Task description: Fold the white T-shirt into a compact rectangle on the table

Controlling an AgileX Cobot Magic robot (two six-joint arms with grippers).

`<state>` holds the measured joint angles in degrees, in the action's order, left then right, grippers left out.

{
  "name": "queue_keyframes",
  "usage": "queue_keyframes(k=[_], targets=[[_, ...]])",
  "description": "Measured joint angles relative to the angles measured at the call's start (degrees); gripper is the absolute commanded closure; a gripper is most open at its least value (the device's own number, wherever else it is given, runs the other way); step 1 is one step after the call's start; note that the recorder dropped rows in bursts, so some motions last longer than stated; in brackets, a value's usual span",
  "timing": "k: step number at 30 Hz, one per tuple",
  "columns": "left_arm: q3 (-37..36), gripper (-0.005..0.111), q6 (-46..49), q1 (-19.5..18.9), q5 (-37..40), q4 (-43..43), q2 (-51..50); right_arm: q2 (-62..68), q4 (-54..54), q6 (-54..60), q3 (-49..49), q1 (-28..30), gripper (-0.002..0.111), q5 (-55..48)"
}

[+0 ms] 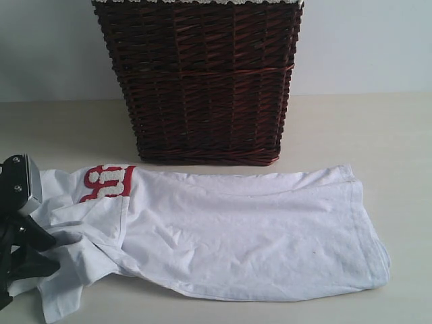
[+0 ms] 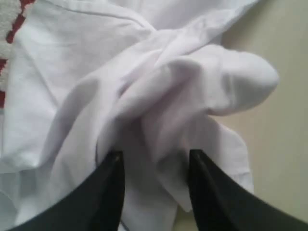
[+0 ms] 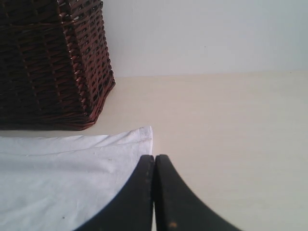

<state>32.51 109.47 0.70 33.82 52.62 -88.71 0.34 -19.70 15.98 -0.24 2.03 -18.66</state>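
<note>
The white T-shirt (image 1: 236, 229) lies flat across the table (image 1: 385, 135) in front of the basket. Its red-outlined lettering (image 1: 108, 181) shows at the left end, where the cloth is bunched and creased. My left gripper (image 1: 48, 253) sits at that end, low over the crumpled sleeve part. In the left wrist view the left gripper (image 2: 154, 156) is open, and a ridge of the T-shirt (image 2: 144, 72) runs between the spread fingers. My right gripper (image 3: 155, 158) is shut on nothing, held high above the table. It is out of the exterior view.
A dark wicker basket (image 1: 202, 81) with white lace trim stands at the back of the table against the pale wall (image 1: 364, 40), close behind the shirt. It also fills a corner of the right wrist view, basket (image 3: 48, 62). Bare table (image 3: 231, 144) lies right of the shirt.
</note>
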Motion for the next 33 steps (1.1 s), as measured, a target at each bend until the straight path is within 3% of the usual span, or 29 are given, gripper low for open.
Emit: queue_keyframes(k=[6, 14, 25, 33], targets=[[0.0, 0.107, 1.9, 0.0, 3.4, 1.6, -2.3, 0.0, 0.0, 0.0, 0.0, 0.0, 0.108, 0.0], [-0.1, 0.107, 1.0, 0.0, 10.5, -1.3, -3.5, 0.0, 0.0, 0.0, 0.0, 0.0, 0.108, 0.0], [-0.1, 0.107, -3.2, 0.0, 23.8, -19.3, 1.7, 0.0, 0.0, 0.0, 0.0, 0.0, 0.108, 0.0], [4.3, 0.107, -4.1, 0.0, 24.1, -28.0, 1.7, 0.0, 0.0, 0.0, 0.0, 0.0, 0.108, 0.0]])
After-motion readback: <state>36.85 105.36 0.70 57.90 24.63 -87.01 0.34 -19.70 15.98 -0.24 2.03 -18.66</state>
